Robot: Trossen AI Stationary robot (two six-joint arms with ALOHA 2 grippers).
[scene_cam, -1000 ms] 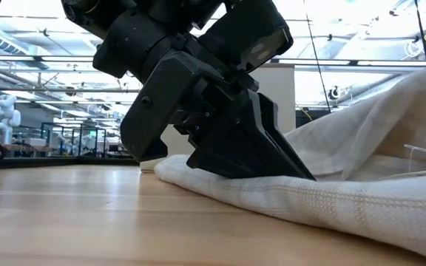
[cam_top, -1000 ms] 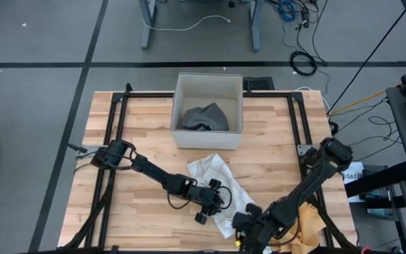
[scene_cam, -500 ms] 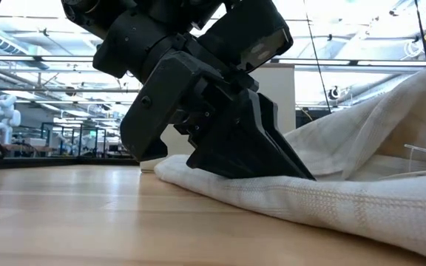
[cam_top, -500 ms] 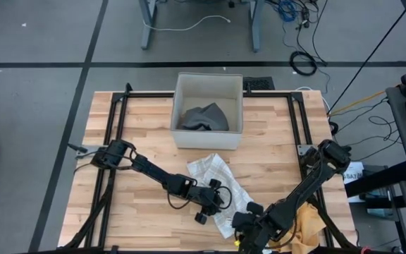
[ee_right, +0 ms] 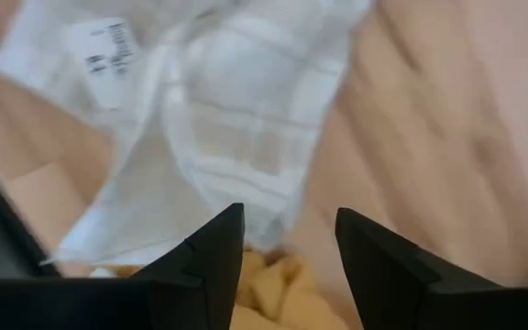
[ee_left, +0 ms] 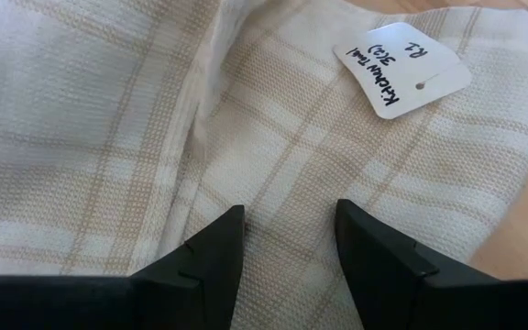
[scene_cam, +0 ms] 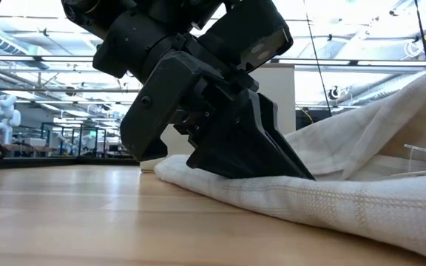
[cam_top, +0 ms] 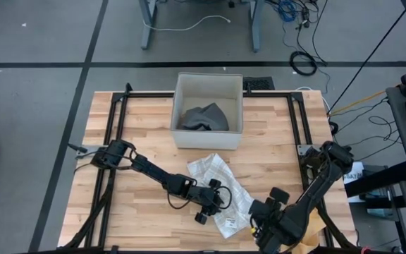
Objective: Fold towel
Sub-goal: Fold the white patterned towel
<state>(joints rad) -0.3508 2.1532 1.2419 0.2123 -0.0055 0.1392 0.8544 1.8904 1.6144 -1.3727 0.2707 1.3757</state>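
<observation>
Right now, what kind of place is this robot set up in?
Most likely a robotics lab or workshop: a wooden table fenced by a black metal frame, loose cables on the grey floor, and a white humanoid robot standing in the hall behind.

From table height, the cream plaid woven towel (scene_cam: 361, 199) runs off the picture's right and bottom edges, and the left arm's dark gripper (scene_cam: 224, 137) blocks most of the white bin behind it while its own upper part is cut off at the top. From above, the crumpled yellow cloth (cam_top: 307, 233) at the table's near right corner is partly covered by the right arm and cut by the bottom edge. The right wrist view is smeared, so the writing on the small white paper tag (ee_right: 110, 52) cannot be read there.
</observation>
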